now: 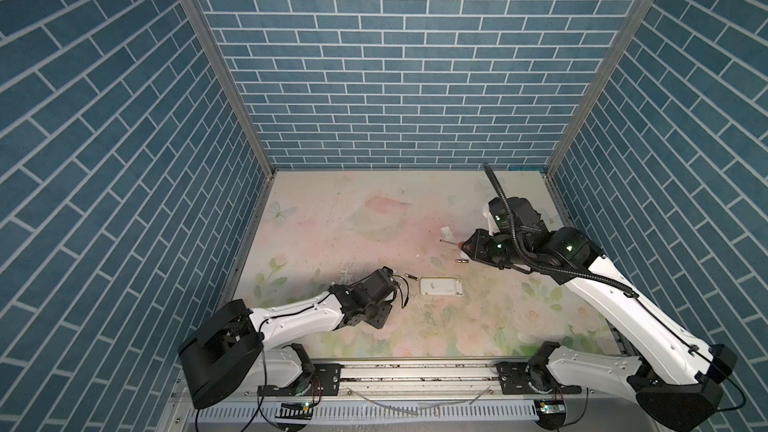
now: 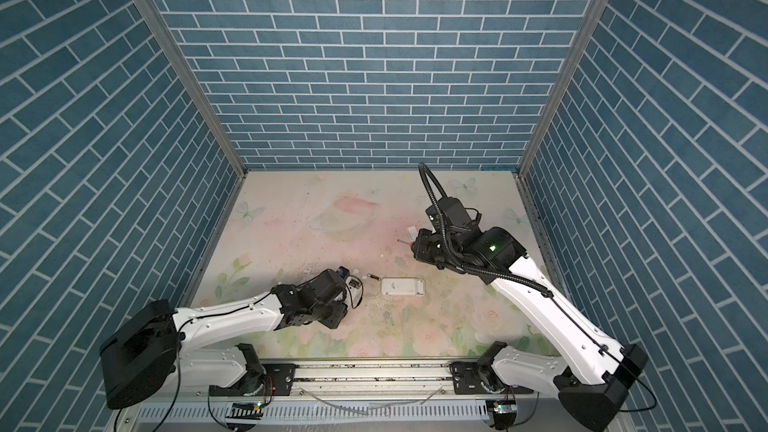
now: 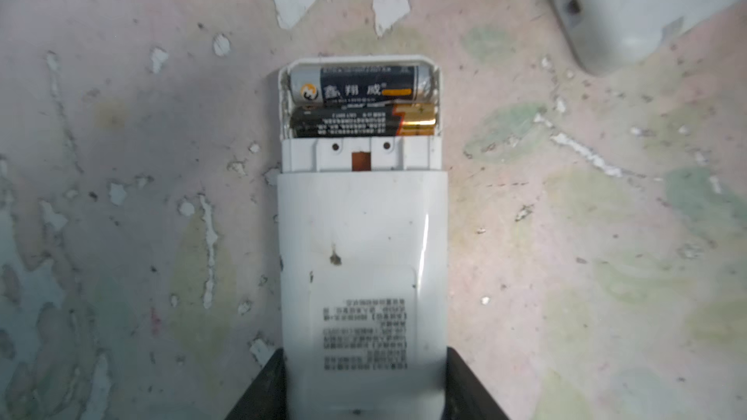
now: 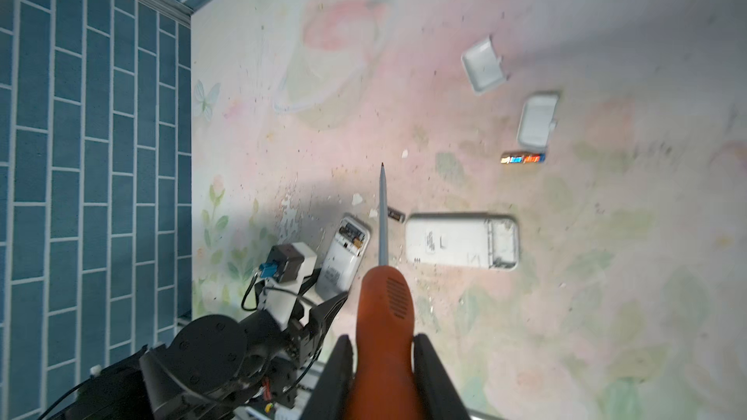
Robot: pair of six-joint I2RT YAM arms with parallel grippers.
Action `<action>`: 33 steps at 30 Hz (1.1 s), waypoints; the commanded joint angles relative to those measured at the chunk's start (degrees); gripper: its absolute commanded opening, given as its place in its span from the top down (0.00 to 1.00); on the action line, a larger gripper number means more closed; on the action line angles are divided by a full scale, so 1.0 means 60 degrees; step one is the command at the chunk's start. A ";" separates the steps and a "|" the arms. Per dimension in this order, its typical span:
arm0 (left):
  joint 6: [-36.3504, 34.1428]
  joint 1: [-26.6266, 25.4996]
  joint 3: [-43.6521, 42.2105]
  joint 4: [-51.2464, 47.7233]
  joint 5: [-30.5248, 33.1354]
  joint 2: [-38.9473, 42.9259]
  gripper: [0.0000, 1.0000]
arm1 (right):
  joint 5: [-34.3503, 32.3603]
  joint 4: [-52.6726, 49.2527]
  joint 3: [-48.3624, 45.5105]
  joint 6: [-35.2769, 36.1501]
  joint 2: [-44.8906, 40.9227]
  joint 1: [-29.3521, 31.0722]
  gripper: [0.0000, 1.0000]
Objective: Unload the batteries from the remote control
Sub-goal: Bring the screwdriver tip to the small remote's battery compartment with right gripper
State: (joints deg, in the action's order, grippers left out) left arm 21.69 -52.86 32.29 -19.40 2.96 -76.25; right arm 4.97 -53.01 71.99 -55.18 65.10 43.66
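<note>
The left gripper clamps a white remote whose open bay holds two batteries, the right gripper grips an orange screwdriver, and a loose battery lies just beside a second remote.

Orange-handled screwdriver; floral tabletop; blue brick walls.
</note>
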 commanded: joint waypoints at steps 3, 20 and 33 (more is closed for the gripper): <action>0.0069 -0.0081 0.0266 0.0225 -0.0127 -0.1131 0.69 | 0.1068 0.1431 -0.1549 -0.2692 -0.0006 0.0302 1.00; -0.0030 -0.0088 -0.0179 0.0720 -0.0320 -0.0599 0.70 | 0.0973 0.3956 -0.2702 -0.4705 0.0904 0.1368 1.00; -0.0021 -0.0089 -0.0279 0.0772 -0.0362 -0.0421 0.73 | 0.1041 0.4085 -0.2987 -0.4779 0.1262 0.1532 1.00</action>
State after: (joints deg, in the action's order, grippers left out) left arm 21.78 -53.25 32.42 -13.52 3.11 -78.32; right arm 11.09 -29.34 55.61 -81.28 72.16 52.47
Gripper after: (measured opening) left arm 0.566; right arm 0.269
